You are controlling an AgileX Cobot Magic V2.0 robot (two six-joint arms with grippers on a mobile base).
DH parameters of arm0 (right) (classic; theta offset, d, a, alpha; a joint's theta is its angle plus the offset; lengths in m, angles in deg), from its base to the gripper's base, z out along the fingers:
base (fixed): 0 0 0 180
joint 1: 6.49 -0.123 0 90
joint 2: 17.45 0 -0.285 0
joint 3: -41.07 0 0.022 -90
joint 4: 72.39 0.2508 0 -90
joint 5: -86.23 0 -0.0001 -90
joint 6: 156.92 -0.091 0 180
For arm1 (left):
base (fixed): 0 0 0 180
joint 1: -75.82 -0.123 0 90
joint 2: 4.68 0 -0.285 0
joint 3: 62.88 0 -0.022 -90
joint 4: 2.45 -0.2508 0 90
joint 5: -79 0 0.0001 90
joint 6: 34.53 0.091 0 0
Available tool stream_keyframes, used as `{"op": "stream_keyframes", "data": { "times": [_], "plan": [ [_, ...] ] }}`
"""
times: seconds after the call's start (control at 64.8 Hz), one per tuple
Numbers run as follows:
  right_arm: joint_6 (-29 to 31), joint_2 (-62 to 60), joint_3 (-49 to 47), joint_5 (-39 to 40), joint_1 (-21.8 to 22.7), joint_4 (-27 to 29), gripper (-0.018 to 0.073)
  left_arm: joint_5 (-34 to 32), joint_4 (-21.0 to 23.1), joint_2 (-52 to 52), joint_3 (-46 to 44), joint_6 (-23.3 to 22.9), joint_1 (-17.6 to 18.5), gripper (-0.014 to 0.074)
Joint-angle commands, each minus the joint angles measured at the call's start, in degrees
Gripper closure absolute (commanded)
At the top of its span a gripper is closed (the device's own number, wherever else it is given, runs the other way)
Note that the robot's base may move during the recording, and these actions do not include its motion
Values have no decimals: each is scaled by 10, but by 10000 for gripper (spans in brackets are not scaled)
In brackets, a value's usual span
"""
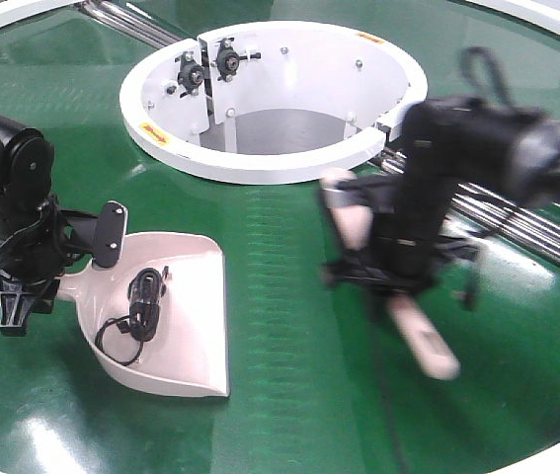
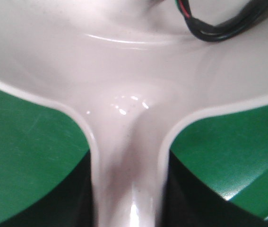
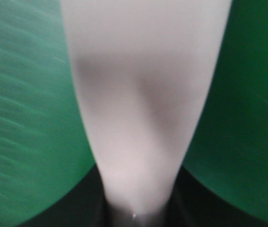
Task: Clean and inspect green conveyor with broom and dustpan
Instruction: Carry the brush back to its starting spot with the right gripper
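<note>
Although the right side of the front view is badly blurred, the right gripper [image 1: 390,276] is pretty clearly clamped round the broom [image 1: 426,344]. It's held at a slant over the green conveyor [image 1: 280,405], and I can't tell if it touches the belt. The right wrist view shows the pale handle running straight down between the closed-in jaws. Can't make out the bristles at all. Over on the left, the left gripper [image 1: 23,288] is pinched tight on the handle of the dustpan [image 1: 189,326], which sits on the belt just below the white central opening [image 1: 260,166], wide edge facing the broom. A coiled black cable [image 1: 139,304] lies inside the pan. Steel roller strips [image 1: 521,225] run behind the right arm.
</note>
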Motion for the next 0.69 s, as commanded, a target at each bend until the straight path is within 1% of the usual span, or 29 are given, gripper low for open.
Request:
{"op": "stream_keyframes", "data": {
  "times": [0.0,0.015,0.154,0.293,0.679],
  "plan": [
    [41,-57,39,-23,45,1,564,5,-3,-25,-17,-2,2,603],
    [45,-60,46,-20,55,1,564,5,-3,-25,-17,-2,2,603],
    [67,-67,96,-12,103,-3,564,5,-3,-25,-17,-2,2,603],
    [68,-64,131,4,129,-28,564,5,-3,-25,-17,-2,2,603],
    [57,-17,142,3,132,-30,552,5,-3,-25,-17,-2,2,603]
  ]
}}
